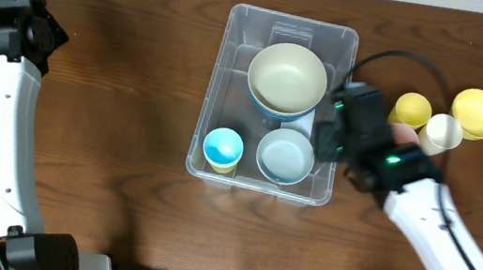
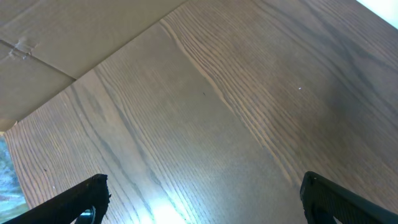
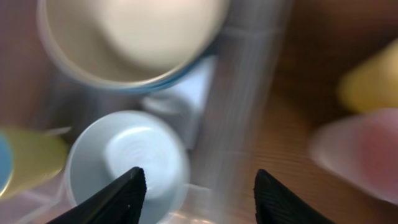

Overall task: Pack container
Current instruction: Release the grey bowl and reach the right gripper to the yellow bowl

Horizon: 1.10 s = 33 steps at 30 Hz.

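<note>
The clear container (image 1: 218, 84) stands mid-table. In it sit a big cream bowl (image 1: 288, 75) nested in a blue one, a pale blue bowl (image 1: 286, 155) and a yellow cup with a blue inside (image 1: 222, 148). My right gripper (image 1: 329, 136) hovers over the container's right wall (image 3: 242, 93), open, with nothing between its fingers. In the right wrist view one finger hangs over the pale blue bowl (image 3: 130, 155) and the other over the table outside. My left gripper (image 2: 205, 208) stands wide open over bare wood at the far left.
To the right of the container, on the table, are a small yellow cup (image 1: 412, 110), a whitish cup (image 1: 442, 133) and a yellow bowl (image 1: 479, 114). A cardboard sheet (image 2: 56, 31) lies at the table's far edge in the left wrist view.
</note>
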### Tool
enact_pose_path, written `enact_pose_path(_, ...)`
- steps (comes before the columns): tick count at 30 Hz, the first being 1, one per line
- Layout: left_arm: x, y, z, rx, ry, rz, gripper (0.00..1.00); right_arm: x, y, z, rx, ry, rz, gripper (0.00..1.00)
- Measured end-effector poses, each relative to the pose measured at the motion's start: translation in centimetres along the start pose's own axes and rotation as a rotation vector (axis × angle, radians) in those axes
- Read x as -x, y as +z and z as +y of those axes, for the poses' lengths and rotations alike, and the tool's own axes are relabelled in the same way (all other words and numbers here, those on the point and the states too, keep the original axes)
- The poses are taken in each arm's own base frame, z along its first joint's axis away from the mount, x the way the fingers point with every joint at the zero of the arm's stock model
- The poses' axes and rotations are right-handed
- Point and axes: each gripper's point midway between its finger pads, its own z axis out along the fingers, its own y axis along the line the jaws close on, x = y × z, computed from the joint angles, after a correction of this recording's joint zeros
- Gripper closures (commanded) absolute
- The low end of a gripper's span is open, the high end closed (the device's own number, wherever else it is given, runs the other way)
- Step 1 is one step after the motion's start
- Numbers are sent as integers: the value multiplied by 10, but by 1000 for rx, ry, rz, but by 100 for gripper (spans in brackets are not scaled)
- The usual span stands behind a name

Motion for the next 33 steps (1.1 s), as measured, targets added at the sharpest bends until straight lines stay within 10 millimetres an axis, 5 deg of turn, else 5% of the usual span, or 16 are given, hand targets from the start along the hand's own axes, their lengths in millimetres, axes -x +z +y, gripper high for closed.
enact_pose_path(7,0,0,0,0,0,0,2,38,-67,-130,-257,332,-130,43)
enact_pose_path(12,0,0,0,0,0,0,2,19,-89,-229,-439,593,-150,41)
enact_pose_path(17,0,0,0,0,0,0,2,9,-95,-285,-477,750,-193,40)
enact_pose_path(22,0,0,0,0,0,0,2,7,-75,-323,-448,838,-209,32)
enact_pose_path(33,0,0,0,0,0,0,2,2,29,-364,-375,866,-133,22)
